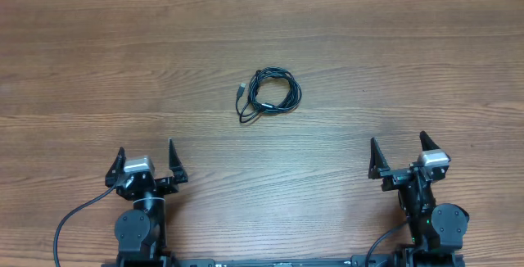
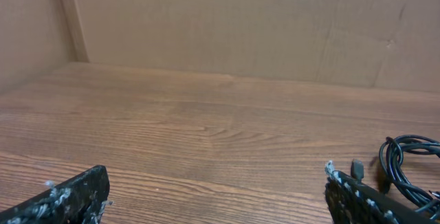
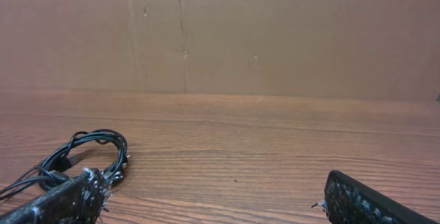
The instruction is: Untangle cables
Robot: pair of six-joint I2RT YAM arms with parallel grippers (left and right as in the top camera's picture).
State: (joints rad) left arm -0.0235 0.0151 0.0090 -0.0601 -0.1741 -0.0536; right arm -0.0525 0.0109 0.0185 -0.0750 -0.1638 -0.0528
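The cables (image 1: 270,92) lie as one small black coil with plug ends on the wooden table (image 1: 393,62), at the middle of the overhead view. In the left wrist view the cables (image 2: 407,165) show at the far right; in the right wrist view the cables (image 3: 82,157) sit at the lower left. My left gripper (image 1: 146,159) stands open near the front left, well short of the coil. My right gripper (image 1: 399,151) stands open at the front right, also apart from it. Nothing is between either pair of fingers.
A brown cardboard wall (image 2: 227,25) rises along the table's far edge, and another panel (image 2: 27,31) closes the left side. Thick black wires (image 1: 74,218) run from the arm bases at the front edge.
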